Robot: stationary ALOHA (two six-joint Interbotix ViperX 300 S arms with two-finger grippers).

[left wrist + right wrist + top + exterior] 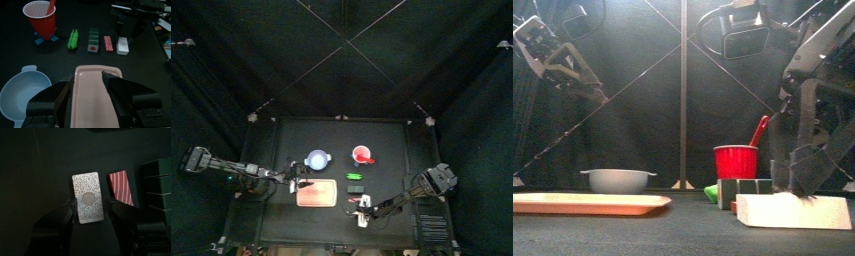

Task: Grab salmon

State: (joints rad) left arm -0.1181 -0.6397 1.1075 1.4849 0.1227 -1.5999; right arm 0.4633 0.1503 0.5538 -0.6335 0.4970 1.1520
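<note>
A red-and-white striped slab, the salmon (121, 188), lies on the table next to a white speckled block (90, 198). My right gripper (90, 205) has its jaws pressed on the two sides of the white block, not on the striped slab. In the front view the right gripper (803, 192) stands on top of that block (794, 211), which rests on the table. In the left wrist view the striped slab (107, 44) sits in a row between a green block (94, 42) and the white block (123, 46). My left gripper (93, 84) is open over the pink tray (90, 102).
A red cup (40, 15) with a red stick in it stands at the back, a pale blue bowl (23, 92) beside the tray. A green vegetable piece (73, 39) lies at the row's end. Black curtains ring the table.
</note>
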